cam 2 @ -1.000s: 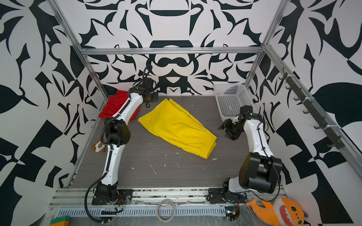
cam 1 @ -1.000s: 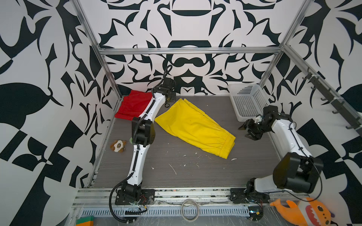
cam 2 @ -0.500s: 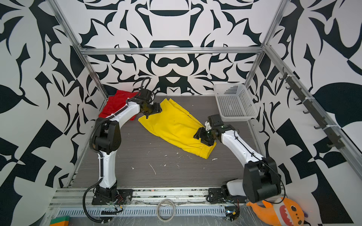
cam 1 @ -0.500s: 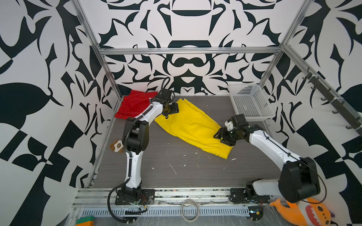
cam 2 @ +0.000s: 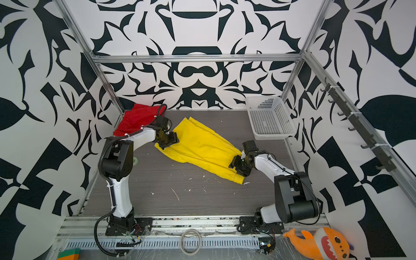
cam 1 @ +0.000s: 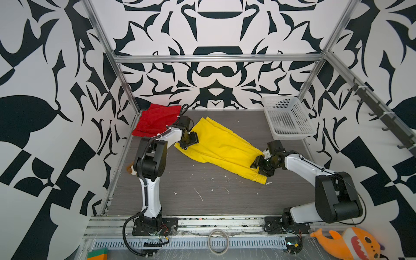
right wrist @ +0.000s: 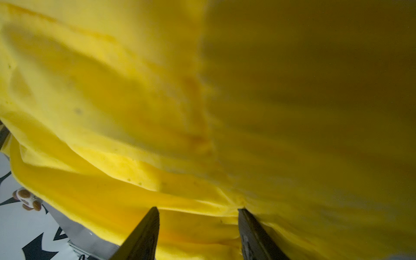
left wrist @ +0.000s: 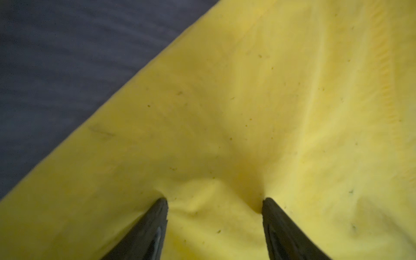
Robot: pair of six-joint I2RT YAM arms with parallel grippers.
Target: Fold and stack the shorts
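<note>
Since the yellow shorts [cam 1: 220, 148] are spread flat with their long axis running diagonally from back left to front right on the table [cam 1: 202, 202], each end is met by the nearer arm. The left gripper [cam 1: 191, 140] is pressed on the far end and the right gripper [cam 1: 258, 166] on the elasticated end, both with jaws spread and nothing clamped. The red shorts [cam 1: 157, 119] are kept in the back-left corner. Bare tabletop is available in front for folding.

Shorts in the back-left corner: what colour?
Red shorts, plain bright red; clearest in a top view.
</note>
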